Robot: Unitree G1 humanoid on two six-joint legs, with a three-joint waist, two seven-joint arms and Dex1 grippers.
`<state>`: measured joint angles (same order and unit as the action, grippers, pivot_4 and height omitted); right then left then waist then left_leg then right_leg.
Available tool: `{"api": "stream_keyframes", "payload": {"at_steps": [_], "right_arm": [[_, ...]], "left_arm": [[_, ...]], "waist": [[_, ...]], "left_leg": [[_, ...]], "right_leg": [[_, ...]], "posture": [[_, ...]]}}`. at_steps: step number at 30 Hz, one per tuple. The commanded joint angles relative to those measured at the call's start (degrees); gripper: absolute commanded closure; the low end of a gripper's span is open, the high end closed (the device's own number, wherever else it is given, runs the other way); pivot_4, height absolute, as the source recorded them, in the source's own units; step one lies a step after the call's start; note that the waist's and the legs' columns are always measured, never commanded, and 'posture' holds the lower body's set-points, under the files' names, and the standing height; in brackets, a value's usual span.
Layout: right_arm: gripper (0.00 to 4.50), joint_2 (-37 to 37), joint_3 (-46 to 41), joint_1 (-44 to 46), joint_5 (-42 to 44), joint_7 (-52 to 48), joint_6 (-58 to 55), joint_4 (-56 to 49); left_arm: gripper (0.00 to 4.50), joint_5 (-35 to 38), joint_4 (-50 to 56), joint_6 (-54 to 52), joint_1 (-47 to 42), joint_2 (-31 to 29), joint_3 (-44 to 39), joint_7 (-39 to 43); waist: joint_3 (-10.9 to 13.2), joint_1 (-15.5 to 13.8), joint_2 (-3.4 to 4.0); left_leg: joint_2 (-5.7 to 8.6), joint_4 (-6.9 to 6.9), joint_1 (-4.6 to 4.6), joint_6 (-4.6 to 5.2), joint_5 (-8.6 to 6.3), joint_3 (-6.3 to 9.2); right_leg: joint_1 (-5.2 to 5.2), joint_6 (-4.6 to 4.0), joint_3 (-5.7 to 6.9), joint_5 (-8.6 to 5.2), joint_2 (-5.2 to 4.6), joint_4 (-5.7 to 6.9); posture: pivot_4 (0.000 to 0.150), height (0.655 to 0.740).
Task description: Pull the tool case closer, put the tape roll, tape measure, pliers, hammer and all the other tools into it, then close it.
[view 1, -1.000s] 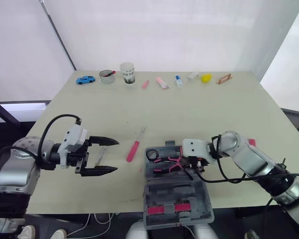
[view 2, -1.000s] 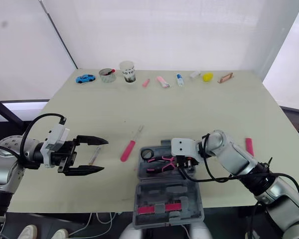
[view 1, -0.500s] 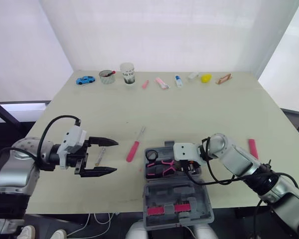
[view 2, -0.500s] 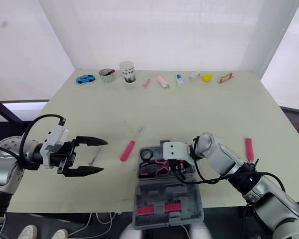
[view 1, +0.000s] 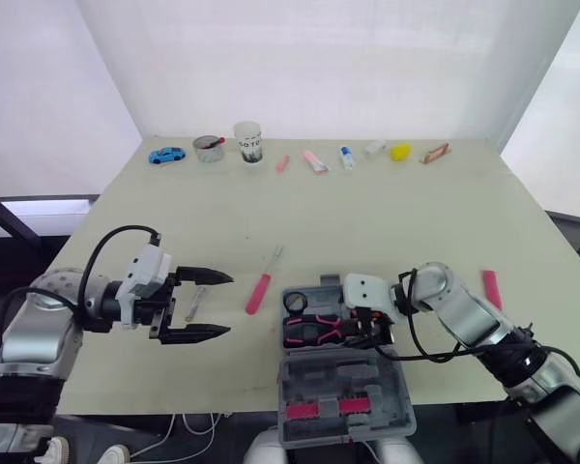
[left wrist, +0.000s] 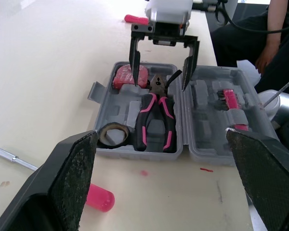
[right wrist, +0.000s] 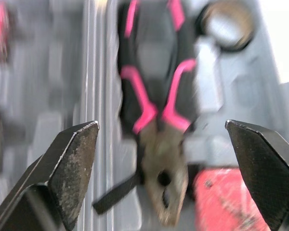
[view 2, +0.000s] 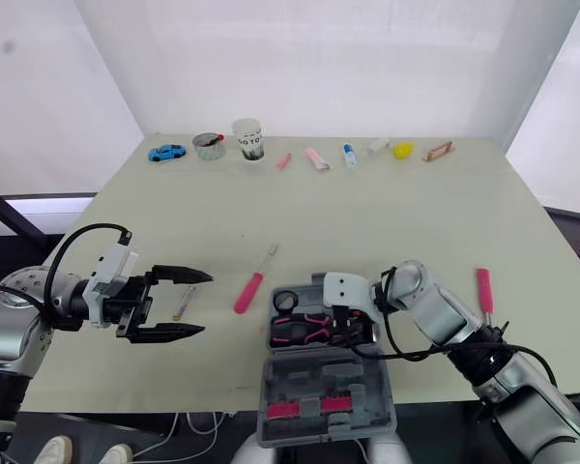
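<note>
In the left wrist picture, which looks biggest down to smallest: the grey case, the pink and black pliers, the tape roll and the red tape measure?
1. The grey plastic tool case, biggest by far.
2. The black-and-pink pliers.
3. The dark tape roll and the red tape measure look about alike. The roll lies nearer the camera, so I won't rank them.

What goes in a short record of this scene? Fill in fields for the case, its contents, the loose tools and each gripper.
Case: tool case, open, at the table's near edge
Inside: pliers, tape roll, tape measure
Loose on table: screwdriver left of the case; pink tool to its right
Left gripper: open, empty, above the table left of the screwdriver
Right gripper: open, above the pliers' head, holding nothing
</note>
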<state>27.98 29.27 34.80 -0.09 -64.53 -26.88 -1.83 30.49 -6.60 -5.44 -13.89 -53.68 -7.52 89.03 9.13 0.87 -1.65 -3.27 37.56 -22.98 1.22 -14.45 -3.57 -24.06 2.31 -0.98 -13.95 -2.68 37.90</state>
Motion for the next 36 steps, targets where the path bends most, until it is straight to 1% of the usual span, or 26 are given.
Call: {"api": "stream_keyframes", "payload": {"at_steps": [1, 2, 3, 5, 6, 7, 8, 16, 25, 33, 36], "right_arm": [[1.45, -1.0, -2.4, -0.9, 1.5, 1.4, 2.2, -1.1], [1.9, -1.4, -2.6, -1.0, 1.4, 2.1, 2.7, -0.6], [2.26, -1.7, -2.7, -1.1, 1.3, 2.5, 3.2, -0.2], [3.3, -2.0, -2.7, -1.2, 1.2, 2.8, 4.0, 0.7], [3.64, -2.1, -2.6, -1.1, 1.1, 3.0, 4.3, 1.2], [4.16, -2.2, -2.7, -1.1, 1.1, 3.1, 4.4, 1.6], [4.46, -2.2, -2.7, -1.0, 1.1, 3.1, 4.7, 1.9], [4.46, -3.2, -2.0, -0.7, 0.7, 3.5, 5.3, 4.9], [4.46, -5.6, -1.6, -0.4, 0.0, 4.3, 5.3, 10.5], [4.46, -5.2, 3.7, -3.4, -4.2, 2.5, 6.4, 16.5], [4.46, -3.1, 8.5, -5.0, -9.5, 1.9, 8.3, 21.3]], "left_arm": [[0.0, -0.2, -0.2, 1.1, -0.9, 0.0, 0.2, 2.4], [0.0, -0.2, -0.3, 1.2, -0.9, 0.1, 0.4, 2.4], [0.0, -0.2, -0.4, 1.2, -1.1, 0.1, 0.6, 2.4], [0.0, -0.1, -0.6, 1.4, -1.3, 0.2, 0.8, 2.4], [0.0, -0.1, -0.8, 1.5, -1.5, 0.2, 0.9, 2.5], [0.0, -0.1, -0.8, 1.4, -1.7, 0.3, 1.0, 2.4], [0.0, -0.1, -0.9, 1.4, -1.8, 0.3, 1.1, 2.4], [0.0, -0.8, -2.1, 2.1, -3.0, 1.0, 1.8, 2.4], [0.0, -0.8, -2.3, 2.2, -2.7, 1.1, 2.0, 2.6], [0.0, -1.0, -3.0, 2.6, -2.5, 1.1, 2.1, 2.5], [0.0, -0.9, -3.1, 2.7, -2.3, 1.2, 2.1, 2.5]], "waist": [[0.0, -0.1, 0.0], [0.0, -0.1, 0.0], [0.0, -0.1, 0.0], [0.0, -0.1, 0.0], [0.0, -0.1, 0.0], [0.0, -0.1, 0.0], [0.0, -0.1, 0.0], [0.0, 0.0, 0.0], [0.0, 0.0, 0.0], [0.0, 0.0, -0.02], [-0.3, 0.0, -0.08]], "left_leg": [[0.0, 0.0, 0.0, 0.0, 0.0, 0.01], [0.0, 0.0, 0.0, 0.0, 0.0, 0.01], [0.0, 0.0, 0.0, 0.0, 0.0, 0.0], [0.0, 0.0, -0.01, 0.0, 0.0, -0.01], [0.0, 0.01, -0.01, 0.0, 0.0, -0.01], [0.0, 0.01, -0.01, 0.0, 0.0, -0.01], [0.0, 0.01, -0.01, 0.0, 0.0, 0.0], [0.0, 0.01, 0.0, 0.0, 0.0, -0.01], [0.0, 0.01, -0.01, 0.0, 0.0, -0.01], [0.0, 0.01, 0.12, 0.0, 0.0, 0.0], [0.0, 0.01, 0.23, 0.0, 0.0, 0.01]], "right_leg": [[0.0, 0.0, 0.01, 0.0, 0.0, 0.0], [0.0, 0.0, 0.01, 0.0, 0.0, -0.01], [0.0, 0.0, 0.0, 0.0, 0.0, -0.01], [0.0, 0.0, 0.0, 0.0, 0.0, -0.01], [0.0, 0.0, 0.0, 0.0, 0.0, -0.01], [0.0, 0.0, 0.0, 0.0, 0.0, -0.01], [0.0, 0.0, 0.0, 0.0, 0.0, -0.01], [0.0, 0.0, 0.0, 0.0, 0.0, -0.01], [0.0, 0.0, -0.01, 0.0, 0.0, -0.01], [0.11, 0.0, -0.01, 0.0, 0.0, 0.01], [0.23, -0.01, 0.0, -0.01, 0.0, -0.01]], "posture": [[0.15, 0.74], [0.15, 0.74], [0.15, 0.74], [0.15, 0.74], [0.15, 0.74], [0.15, 0.74], [0.15, 0.74], [0.15, 0.74], [0.15, 0.74], [0.15, 0.74], [0.15, 0.74]]}}
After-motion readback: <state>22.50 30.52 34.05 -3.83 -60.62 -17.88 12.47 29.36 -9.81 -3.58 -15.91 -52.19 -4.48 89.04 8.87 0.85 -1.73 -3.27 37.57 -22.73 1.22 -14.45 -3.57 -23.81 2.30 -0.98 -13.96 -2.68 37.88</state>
